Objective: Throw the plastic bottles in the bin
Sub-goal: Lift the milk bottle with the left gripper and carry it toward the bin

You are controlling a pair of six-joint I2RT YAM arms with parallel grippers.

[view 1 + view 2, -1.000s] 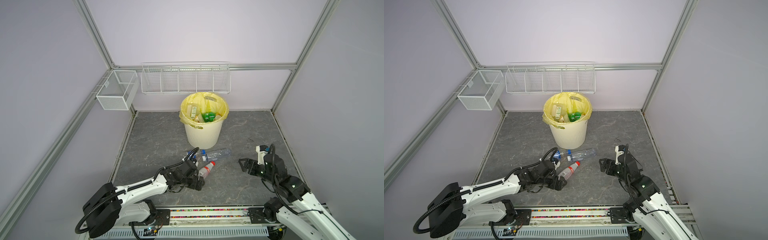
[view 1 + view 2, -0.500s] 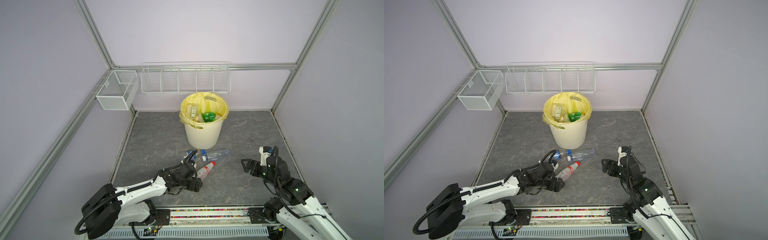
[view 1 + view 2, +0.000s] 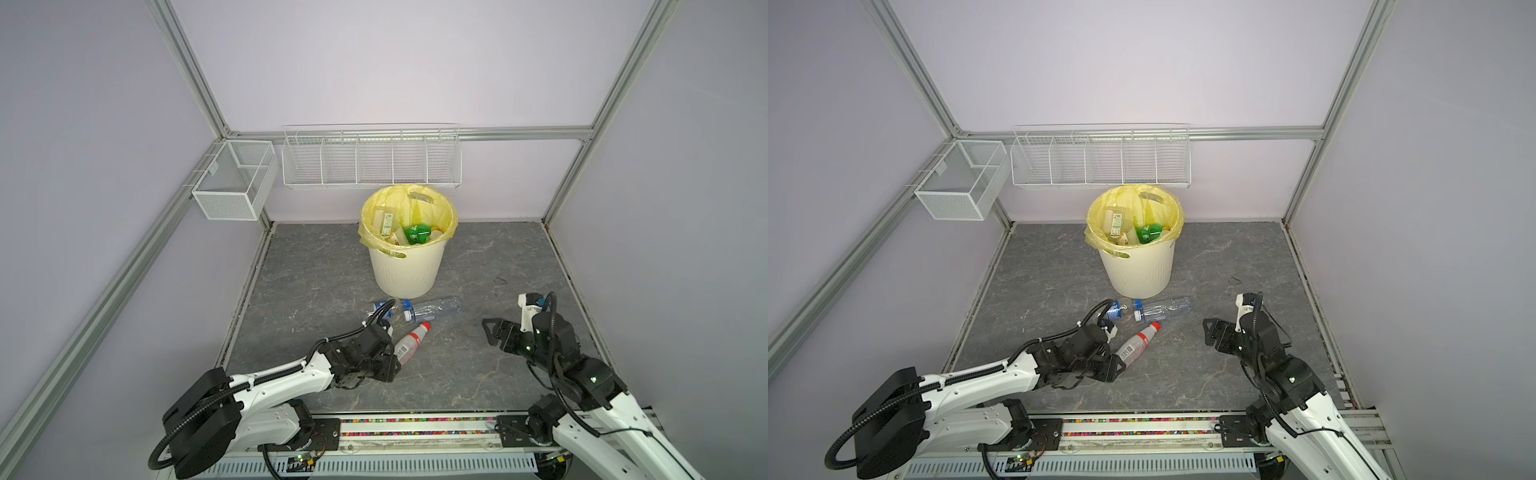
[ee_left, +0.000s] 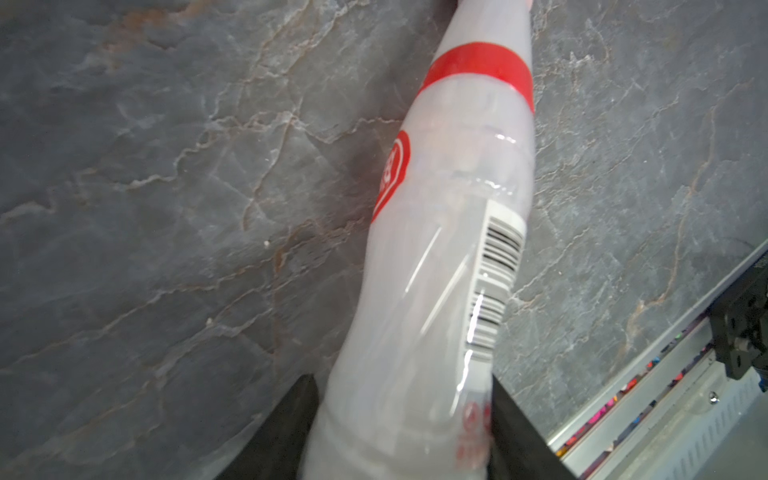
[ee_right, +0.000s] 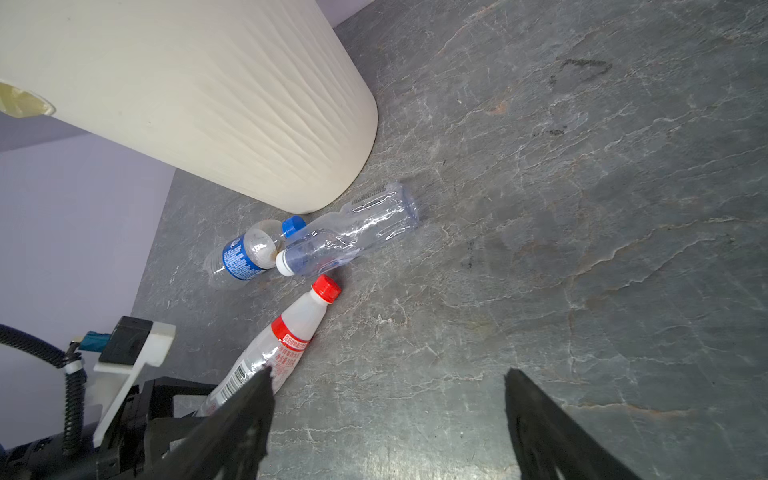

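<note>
One red-label bottle (image 4: 440, 257) fills L wrist; R wrist adds bin (image 5: 208, 104).

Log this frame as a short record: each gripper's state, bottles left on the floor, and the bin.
left gripper: closing on the base of the red-capped bottle, which lies on the floor
right gripper: open, empty
other floor bottles: blue-capped bottle and white-capped bottle, side by side at the bin's foot
bin: upright, yellow liner, green bottle visible inside
</note>
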